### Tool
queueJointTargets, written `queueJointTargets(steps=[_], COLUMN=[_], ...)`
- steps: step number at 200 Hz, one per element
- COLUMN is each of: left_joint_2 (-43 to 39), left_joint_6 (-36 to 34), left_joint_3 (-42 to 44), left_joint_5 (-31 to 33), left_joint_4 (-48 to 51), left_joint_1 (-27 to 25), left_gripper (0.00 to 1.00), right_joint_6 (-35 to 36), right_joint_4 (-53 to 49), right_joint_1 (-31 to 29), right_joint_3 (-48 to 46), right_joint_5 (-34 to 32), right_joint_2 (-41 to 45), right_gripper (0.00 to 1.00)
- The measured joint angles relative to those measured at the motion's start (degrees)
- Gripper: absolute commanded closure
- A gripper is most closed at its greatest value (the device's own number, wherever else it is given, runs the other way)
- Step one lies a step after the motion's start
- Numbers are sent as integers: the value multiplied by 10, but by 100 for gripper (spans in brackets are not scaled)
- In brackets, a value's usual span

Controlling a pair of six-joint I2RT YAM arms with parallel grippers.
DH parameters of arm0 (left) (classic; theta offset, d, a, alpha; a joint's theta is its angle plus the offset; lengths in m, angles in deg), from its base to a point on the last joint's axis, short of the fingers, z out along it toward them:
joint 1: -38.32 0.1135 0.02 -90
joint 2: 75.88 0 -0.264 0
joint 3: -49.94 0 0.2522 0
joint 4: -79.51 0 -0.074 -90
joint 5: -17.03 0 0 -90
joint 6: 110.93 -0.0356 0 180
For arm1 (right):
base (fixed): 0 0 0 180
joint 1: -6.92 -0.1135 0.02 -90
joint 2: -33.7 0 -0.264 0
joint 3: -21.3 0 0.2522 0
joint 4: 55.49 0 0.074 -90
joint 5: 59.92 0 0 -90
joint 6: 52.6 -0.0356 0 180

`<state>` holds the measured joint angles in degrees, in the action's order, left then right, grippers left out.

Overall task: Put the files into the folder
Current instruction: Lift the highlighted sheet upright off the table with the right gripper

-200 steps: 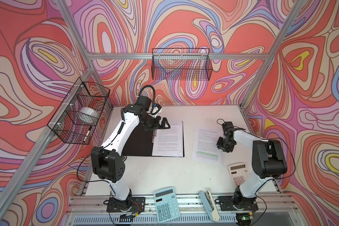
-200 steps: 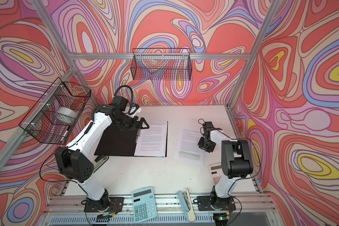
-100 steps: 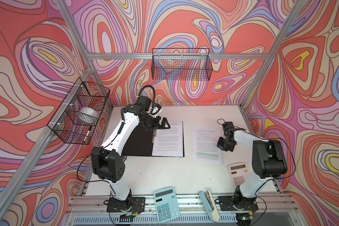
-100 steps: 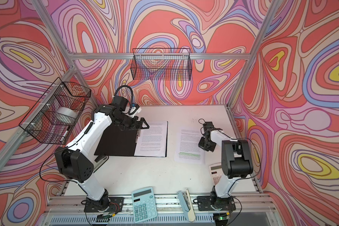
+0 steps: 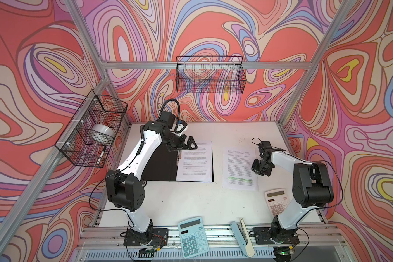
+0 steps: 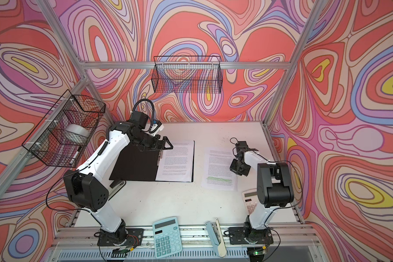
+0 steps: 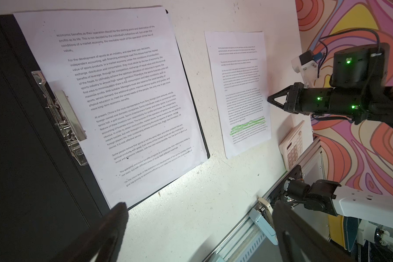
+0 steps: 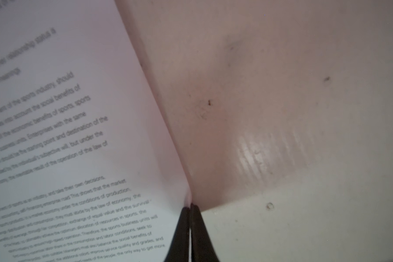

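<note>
**A:** Going by both top views, how far along is it?

**B:** Roughly halfway, I'd judge. The folder [image 5: 159, 167] lies open beneath the left end effector [image 5: 189, 145], with one filed sheet [image 5: 194, 161] on the half nearer the right arm. The highlighted sheet [image 6: 218, 167] lies flat on the worktop [image 6: 179, 204], outside the folder, with the tips of the right end effector [image 6: 236, 169] at its edge.

**A:** And the left wrist view?

**B:** The left end effector [image 7: 200, 205] is spread wide and holds nothing. The folder's clip [image 7: 61, 113] and the filed sheet [image 7: 127, 95] lie ahead of it; I cannot tell whether the clip pins that sheet. Farther off, the right end effector [image 7: 270, 99] meets the highlighted sheet [image 7: 241, 90] at its side edge.

**A:** Right wrist view?

**B:** The right end effector [image 8: 190, 208] is pinched tight on the highlighted sheet [image 8: 77, 136], whose edge is raised off the worktop [image 8: 281, 90] at the tips. What's left, I'd say, is carrying that sheet onto the filed one.
</note>
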<state>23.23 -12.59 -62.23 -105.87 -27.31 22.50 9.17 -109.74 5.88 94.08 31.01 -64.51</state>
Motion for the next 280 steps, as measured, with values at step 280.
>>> queueJointTargets(steps=[280], left_joint_2=[28], left_joint_6=[33], left_joint_3=[-31], left_joint_5=[36], left_joint_4=[4], left_joint_1=[31], left_gripper=[0], right_joint_6=[8], right_joint_4=[-91], right_joint_1=[0], right_joint_3=[221], right_joint_5=[137], right_joint_2=[90], right_gripper=[100])
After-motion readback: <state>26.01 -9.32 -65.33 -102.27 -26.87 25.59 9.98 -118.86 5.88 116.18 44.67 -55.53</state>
